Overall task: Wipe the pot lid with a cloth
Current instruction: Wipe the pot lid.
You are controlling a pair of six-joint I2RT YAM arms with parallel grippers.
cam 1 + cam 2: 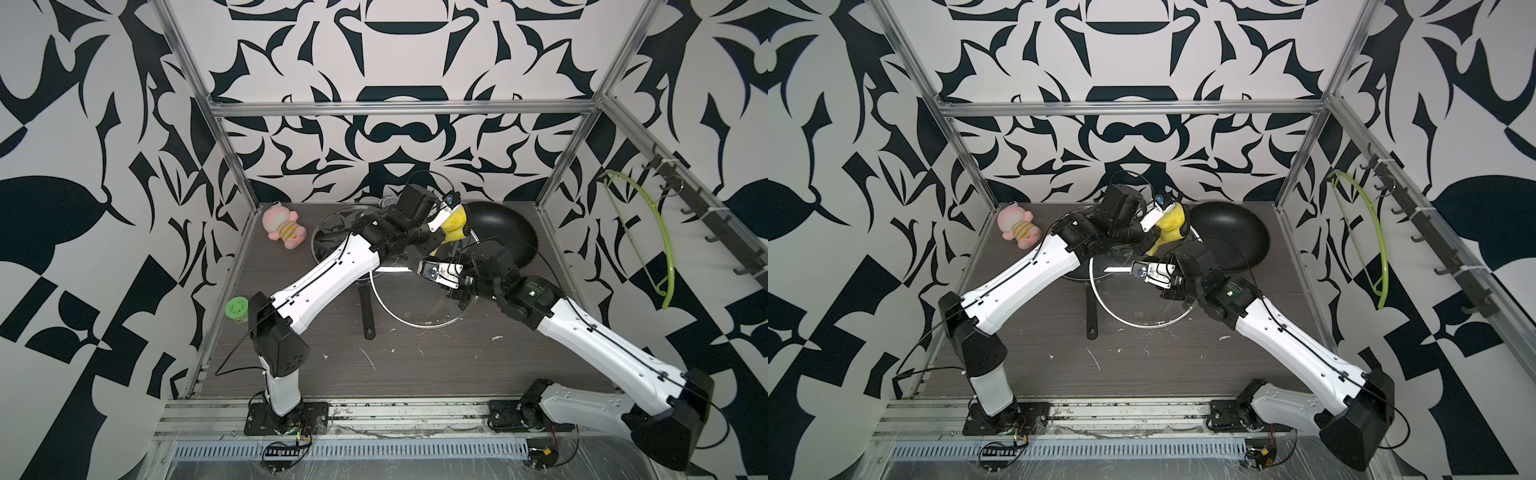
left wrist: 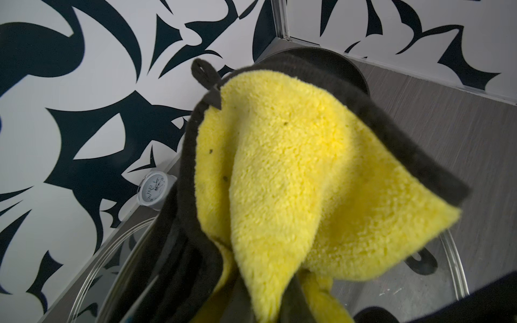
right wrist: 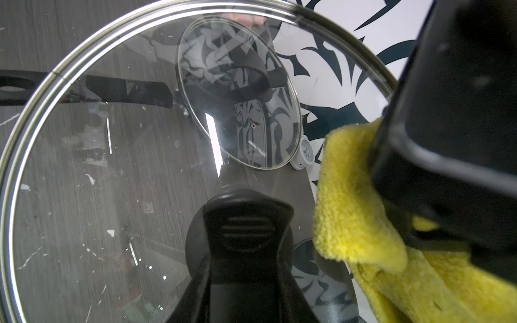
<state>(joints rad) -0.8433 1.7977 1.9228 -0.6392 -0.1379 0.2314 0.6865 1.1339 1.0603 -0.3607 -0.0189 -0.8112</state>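
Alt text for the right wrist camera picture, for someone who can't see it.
A large glass lid with a steel rim fills the view, held by its black knob in the right gripper. The yellow cloth is bunched at its edge under the left arm's black housing. Through the glass: a smaller lid and the grey table.

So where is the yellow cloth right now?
In both top views the yellow cloth hangs from the left jaws near the back of the table, beside the black frying pan, by the big glass lid's far edge.
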